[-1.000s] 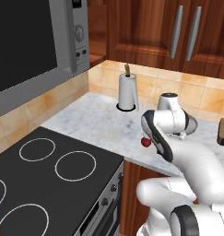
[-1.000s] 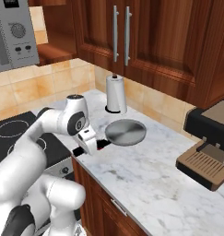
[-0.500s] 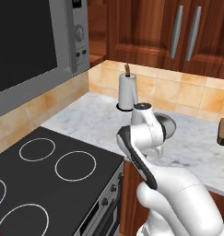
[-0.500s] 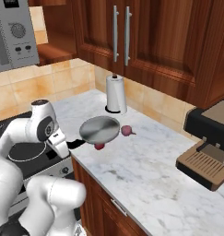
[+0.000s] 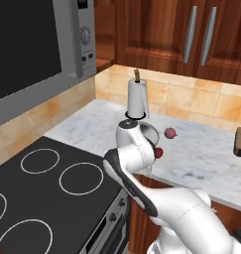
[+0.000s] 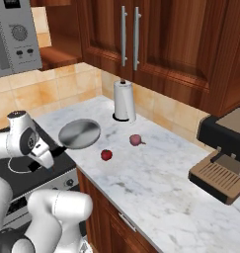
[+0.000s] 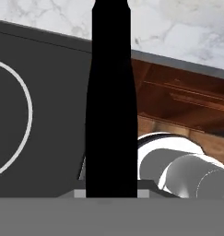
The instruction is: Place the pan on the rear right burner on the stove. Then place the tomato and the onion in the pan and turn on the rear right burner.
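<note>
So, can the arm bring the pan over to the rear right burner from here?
Probably yes. The pincer is shut on the pan's handle, the pan is lifted at the counter's edge, and the burner beside it carries nothing.

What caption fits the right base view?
Arm carries the pan by its handle toward the stove; tomato and onion wait on the counter.

Pan (image 6: 79, 133) lifted; tomato (image 6: 106, 155), onion (image 6: 136, 140) on counter.
</note>
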Controlling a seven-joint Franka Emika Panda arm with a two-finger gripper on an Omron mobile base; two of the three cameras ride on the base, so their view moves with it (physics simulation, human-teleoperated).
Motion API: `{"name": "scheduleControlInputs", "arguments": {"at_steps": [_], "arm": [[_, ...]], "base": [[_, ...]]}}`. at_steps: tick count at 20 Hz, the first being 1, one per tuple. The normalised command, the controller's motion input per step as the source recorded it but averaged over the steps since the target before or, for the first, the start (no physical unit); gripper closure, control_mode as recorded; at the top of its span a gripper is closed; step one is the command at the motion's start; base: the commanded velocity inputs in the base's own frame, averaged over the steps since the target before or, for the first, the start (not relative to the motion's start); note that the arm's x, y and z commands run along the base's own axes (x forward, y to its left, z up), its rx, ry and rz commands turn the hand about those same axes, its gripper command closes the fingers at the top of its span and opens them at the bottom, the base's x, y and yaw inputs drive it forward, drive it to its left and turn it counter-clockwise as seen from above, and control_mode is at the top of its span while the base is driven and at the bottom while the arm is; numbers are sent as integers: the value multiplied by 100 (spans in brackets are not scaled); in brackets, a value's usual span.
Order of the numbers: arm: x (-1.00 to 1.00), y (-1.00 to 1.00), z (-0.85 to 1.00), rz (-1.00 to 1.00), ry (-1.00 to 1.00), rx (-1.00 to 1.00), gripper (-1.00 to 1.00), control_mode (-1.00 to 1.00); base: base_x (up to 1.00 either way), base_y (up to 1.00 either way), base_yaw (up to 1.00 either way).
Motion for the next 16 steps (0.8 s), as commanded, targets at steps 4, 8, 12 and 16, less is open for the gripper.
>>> {"name": "scheduleControlInputs", "arguments": {"at_steps": [4,8,12,16], "arm": [[24,74,0,19,3,0,100,-100],[29,79,0,18,6,0,100,-100],[29,64,0,21,8,0,100,-100],[31,60,-4,25,8,0,100,-100]], "base": [[0,0,0],[0,0,0],[0,0,0],[0,0,0]]}}
